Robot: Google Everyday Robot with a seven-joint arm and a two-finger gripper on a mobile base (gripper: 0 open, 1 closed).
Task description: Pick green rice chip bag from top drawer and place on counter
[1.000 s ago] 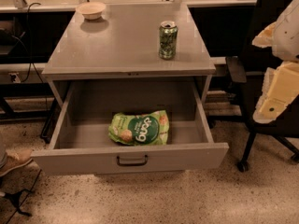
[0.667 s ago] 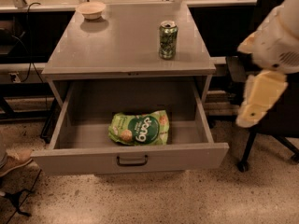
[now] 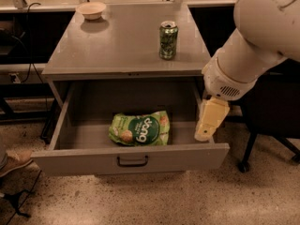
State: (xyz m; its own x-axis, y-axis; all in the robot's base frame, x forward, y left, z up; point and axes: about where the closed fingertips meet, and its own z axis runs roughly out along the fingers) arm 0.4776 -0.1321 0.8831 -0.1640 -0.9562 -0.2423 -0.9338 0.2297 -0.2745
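Note:
The green rice chip bag (image 3: 139,129) lies flat in the middle of the open top drawer (image 3: 70,161), near its front panel. The counter (image 3: 122,48) is the grey cabinet top above the drawer. My gripper (image 3: 207,131), cream-coloured at the end of the big white arm, hangs pointing down over the drawer's right edge. It is right of the bag and not touching it. It holds nothing that I can see.
A green drink can (image 3: 168,40) stands on the counter at the right. A small pale bowl (image 3: 92,10) sits at the counter's back left. A black chair base (image 3: 246,161) stands right of the cabinet. A shoe (image 3: 14,161) shows at the left on the floor.
My arm has swung in from the far right, towards the left and down. The gripper now hangs over the drawer's right edge. The bag, can and bowl have not moved.

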